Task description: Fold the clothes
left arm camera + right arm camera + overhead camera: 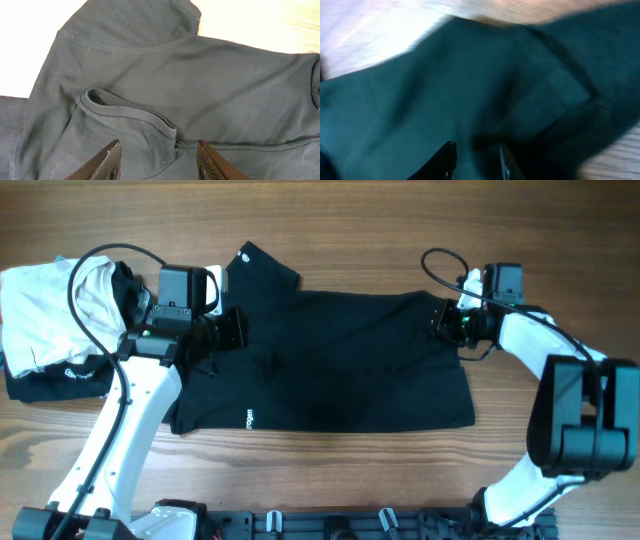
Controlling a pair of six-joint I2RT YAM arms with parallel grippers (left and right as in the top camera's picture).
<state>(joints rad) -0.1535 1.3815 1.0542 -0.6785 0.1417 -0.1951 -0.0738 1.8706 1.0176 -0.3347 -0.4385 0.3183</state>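
The left gripper (158, 150), fingers spread, hovers over the ribbed collar (125, 112) of the black T-shirt (340, 360), while the right gripper (476, 152), its grip lost in blur, meets the right edge of the shirt, which lies flat mid-table (400, 220).

Black T-shirt (340, 360): matt, soft knit cloth with ribbed collar (131, 114). Table (360, 220) beneath the T-shirt: smooth grained wood, faint sheen. White garment (40, 310) left of it: creased cloth.

Black T-shirt (340, 365) spread mid-table, partly folded, wrinkled.
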